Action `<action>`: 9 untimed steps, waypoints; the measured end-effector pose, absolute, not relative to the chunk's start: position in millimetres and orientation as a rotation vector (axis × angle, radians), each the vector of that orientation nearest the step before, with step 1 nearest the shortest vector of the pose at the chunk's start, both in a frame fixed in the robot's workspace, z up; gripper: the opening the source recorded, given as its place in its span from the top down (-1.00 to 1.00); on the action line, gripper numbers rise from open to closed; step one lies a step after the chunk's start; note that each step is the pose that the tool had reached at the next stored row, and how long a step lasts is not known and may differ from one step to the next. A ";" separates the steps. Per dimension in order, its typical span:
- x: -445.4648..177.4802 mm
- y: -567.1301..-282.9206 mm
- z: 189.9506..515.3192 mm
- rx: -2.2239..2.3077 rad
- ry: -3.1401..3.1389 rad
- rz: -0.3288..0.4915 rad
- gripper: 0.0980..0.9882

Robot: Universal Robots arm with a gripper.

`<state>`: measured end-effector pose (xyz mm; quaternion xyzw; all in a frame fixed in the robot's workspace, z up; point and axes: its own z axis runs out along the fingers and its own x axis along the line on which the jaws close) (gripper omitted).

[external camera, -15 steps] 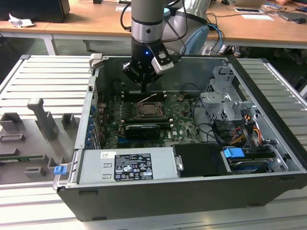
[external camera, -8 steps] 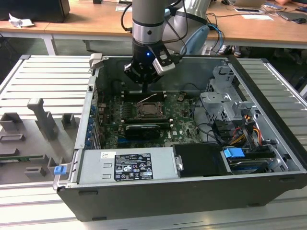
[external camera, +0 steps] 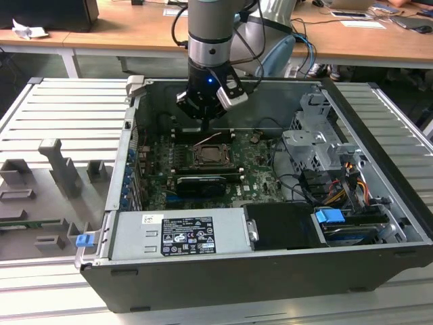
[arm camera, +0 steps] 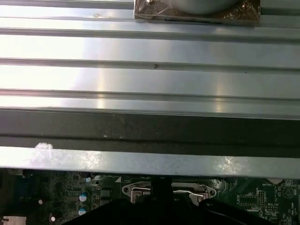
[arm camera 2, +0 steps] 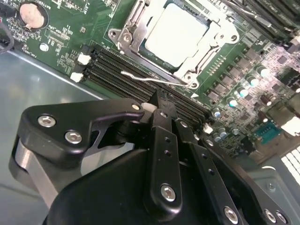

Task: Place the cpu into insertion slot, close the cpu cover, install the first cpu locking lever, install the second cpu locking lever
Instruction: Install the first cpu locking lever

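The cpu [arm camera 2: 176, 33] lies flat in the insertion slot [external camera: 208, 155] on the green motherboard, its pale metal top facing up. The silver cpu cover [arm camera 2: 125, 35] is folded down around it. A thin wire locking lever [arm camera 2: 150, 78] stands unlatched, angled over the black memory slots beside the socket; it also rises above the socket as a lever [external camera: 211, 139] in the exterior view. My gripper [arm camera 2: 161, 107] hovers just behind that lever with its black fingers [arm camera 2: 164, 140] closed together and nothing between them. In the exterior view the gripper [external camera: 206, 122] hangs over the socket's far edge.
The open computer case [external camera: 379, 223] encloses the board, with a power supply [external camera: 179, 233] at the front, a drive cage [external camera: 314, 145] and cables at the exterior view's right. A long black card [external camera: 199, 183] sits in front of the socket. A coin battery [arm camera 2: 32, 15] lies on the board.
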<state>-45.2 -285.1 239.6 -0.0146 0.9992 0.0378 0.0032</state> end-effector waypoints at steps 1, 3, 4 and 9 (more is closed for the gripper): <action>-44.3 -285.1 235.7 -0.046 3.133 0.119 0.98; -42.4 -285.3 233.2 -0.046 3.132 0.128 0.98; -42.1 -285.2 232.7 -0.046 3.131 0.152 0.98; -40.1 -286.0 229.6 -0.069 3.131 0.162 0.98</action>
